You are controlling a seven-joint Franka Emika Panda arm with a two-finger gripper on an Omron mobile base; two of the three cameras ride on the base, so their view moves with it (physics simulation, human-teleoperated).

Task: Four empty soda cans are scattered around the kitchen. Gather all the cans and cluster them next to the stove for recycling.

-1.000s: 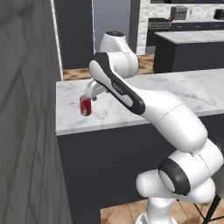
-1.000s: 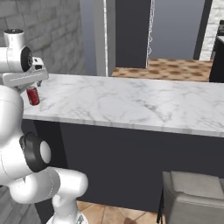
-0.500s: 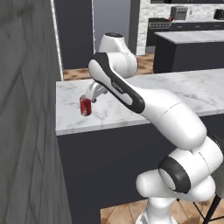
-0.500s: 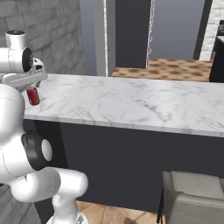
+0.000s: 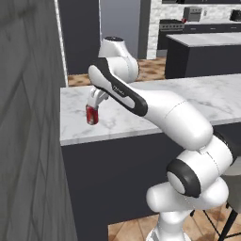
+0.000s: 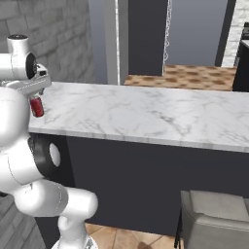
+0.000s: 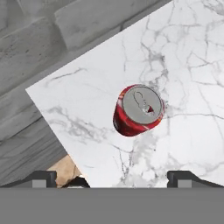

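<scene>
One red soda can [image 5: 92, 115] with a silver top stands upright on the white marble counter [image 5: 141, 113], near its left end and front edge. It also shows as the red can [image 6: 37, 107] beside the arm and as the can [image 7: 138, 109] seen from above. My gripper [image 5: 95, 100] hangs just above the can, open, with nothing between its fingertips [image 7: 43, 178]. In the hand view the can sits a little right of the middle between the two tips. Far back across the room stands a dark appliance that may be the stove [image 5: 170, 26].
A grey brick wall [image 5: 28, 141] rises close on the left, right by the counter's end. A second dark island [image 5: 202, 52] stands behind. A grey upholstered seat [image 6: 214, 219] sits in front of the counter on the right. Marble stretches free to the right of the can.
</scene>
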